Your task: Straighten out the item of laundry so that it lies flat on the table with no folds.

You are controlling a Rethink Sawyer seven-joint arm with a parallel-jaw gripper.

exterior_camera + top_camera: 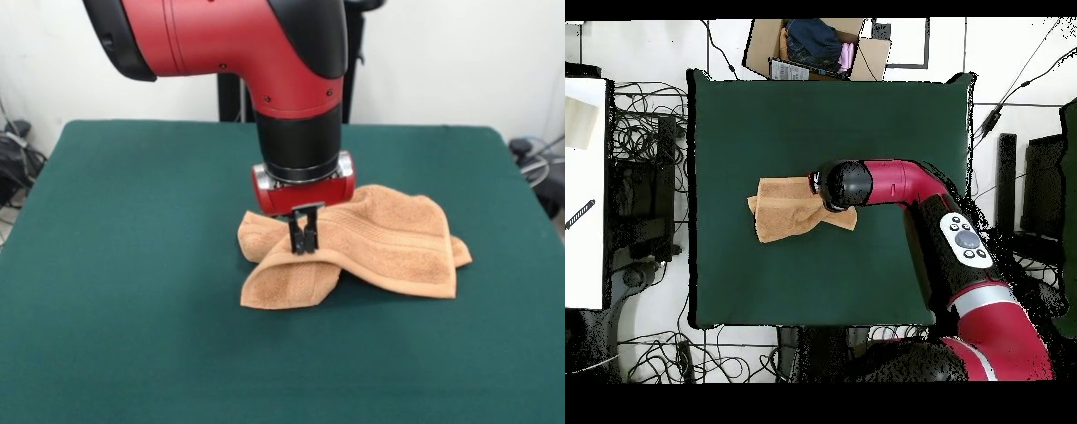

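Note:
The orange-tan towel (pixel 388 243) lies crumpled near the middle of the dark green table (pixel 124 230), with a folded flap hanging toward the front left and ribbed bands showing on top. My gripper (pixel 305 242) points straight down over the towel's left part. Its two black fingers stand close together and pinch a raised fold at the towel's ridge. In the overhead view the towel (pixel 778 212) lies bunched left of the arm's head (pixel 844 185), which hides the gripper. The table (pixel 765 120) spreads wide around the towel on all sides.
An open cardboard box (pixel 815 45) with clothes stands beyond the table's far edge in the overhead view. Cables (pixel 640 130) and a white surface (pixel 585 190) lie to the table's left. Black equipment (pixel 18 163) sits off the table's sides in the front view.

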